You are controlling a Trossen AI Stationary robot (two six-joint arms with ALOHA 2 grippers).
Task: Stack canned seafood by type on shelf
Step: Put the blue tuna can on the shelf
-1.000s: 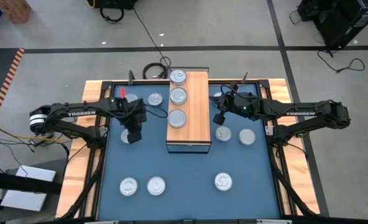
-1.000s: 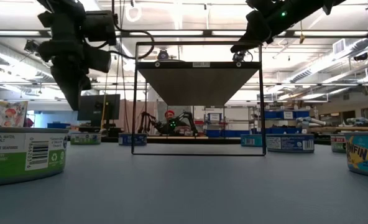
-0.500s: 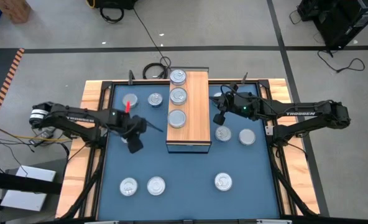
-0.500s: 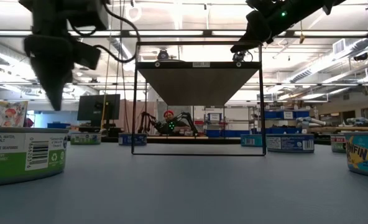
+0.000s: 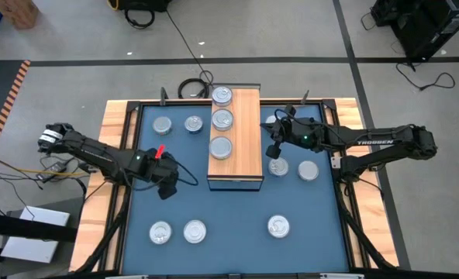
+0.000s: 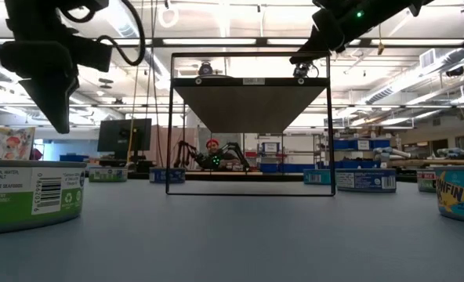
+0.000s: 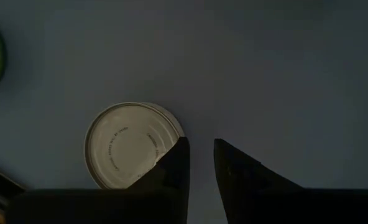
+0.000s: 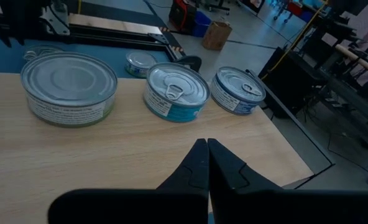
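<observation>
a flat tin [image 7: 131,145] is lying on the blue mat [image 7: 283,68], looking rigid, smooth-lidded, probably slippery; gripping across its rim seems best. the left gripper [image 7: 201,163] is hovering beside it, fingers slightly parted, empty. the right gripper [image 8: 207,163] is waiting closed above the shelf [image 8: 134,149].

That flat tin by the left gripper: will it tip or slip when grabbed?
The tin looks rigid metal, so likely won't crush. Flat, low and wide, it probably won't tip or roll. Its smooth lid suggests it could slip.
</observation>
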